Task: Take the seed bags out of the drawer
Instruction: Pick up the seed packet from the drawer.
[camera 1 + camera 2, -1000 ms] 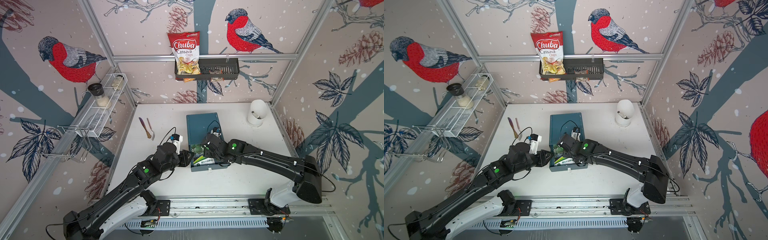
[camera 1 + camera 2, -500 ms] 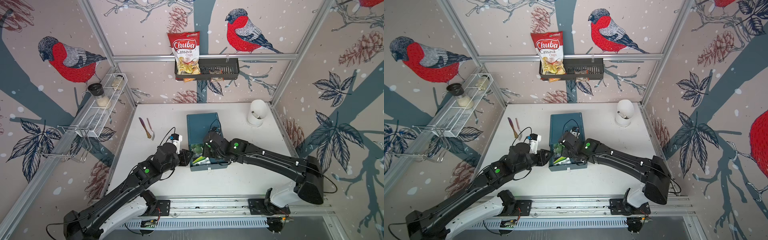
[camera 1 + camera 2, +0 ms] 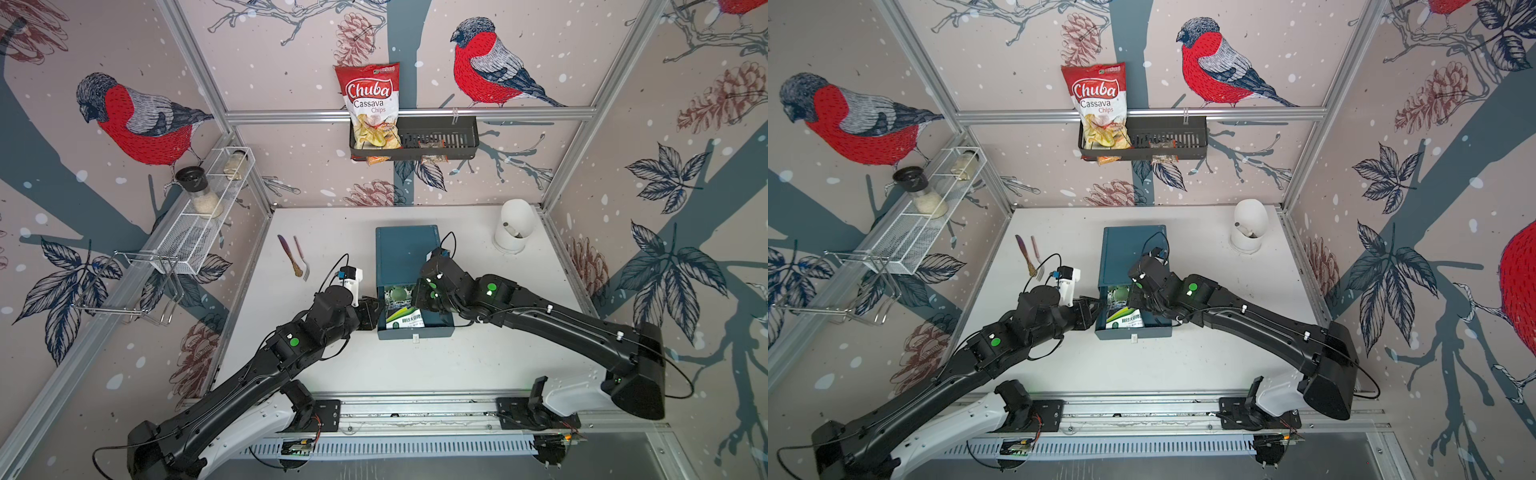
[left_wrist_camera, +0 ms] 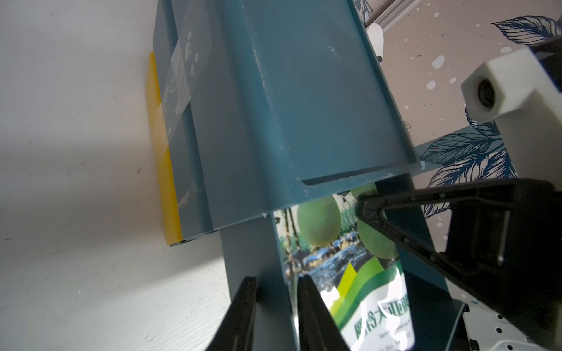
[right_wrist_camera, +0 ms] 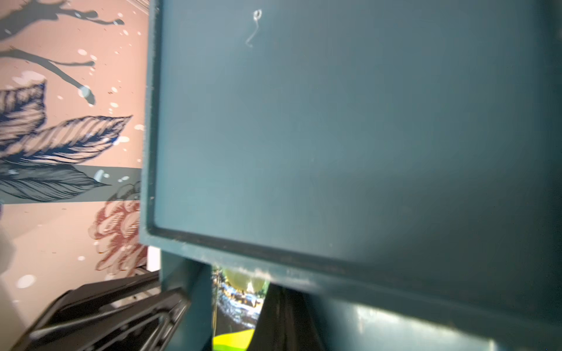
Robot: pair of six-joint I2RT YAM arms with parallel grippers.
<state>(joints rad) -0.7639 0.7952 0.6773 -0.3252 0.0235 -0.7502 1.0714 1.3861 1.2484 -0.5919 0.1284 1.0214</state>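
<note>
A teal drawer (image 3: pixel 413 332) (image 3: pixel 1133 332) stands pulled out toward the front from its teal housing (image 3: pixel 407 253). In it lies a dark green seed bag (image 3: pixel 400 309) (image 3: pixel 1121 311) (image 4: pixel 322 225) (image 5: pixel 237 294) printed with round green produce; whatever is under it is hidden. My left gripper (image 3: pixel 376 309) (image 3: pixel 1098 307) (image 4: pixel 276 279) is shut on the drawer's left side wall (image 4: pixel 252 258), one finger outside and one inside. My right gripper (image 3: pixel 415 296) (image 3: pixel 1133 297) (image 5: pixel 282 304) reaches into the drawer from the right, its fingers shut on the seed bag's right edge near the housing's mouth.
A knife and fork (image 3: pixel 297 259) lie left of the housing. A white holder (image 3: pixel 513 226) stands at the back right. A wire shelf with jars (image 3: pixel 199 224) hangs on the left wall. A black basket with a red Chuba chips bag (image 3: pixel 372 108) hangs on the back wall.
The right gripper's jaws have closed inside the drawer at the seed bag. The left jaws have narrowed onto the drawer's wall. The left arm has hardly shifted; the right has risen a little and turned.
</note>
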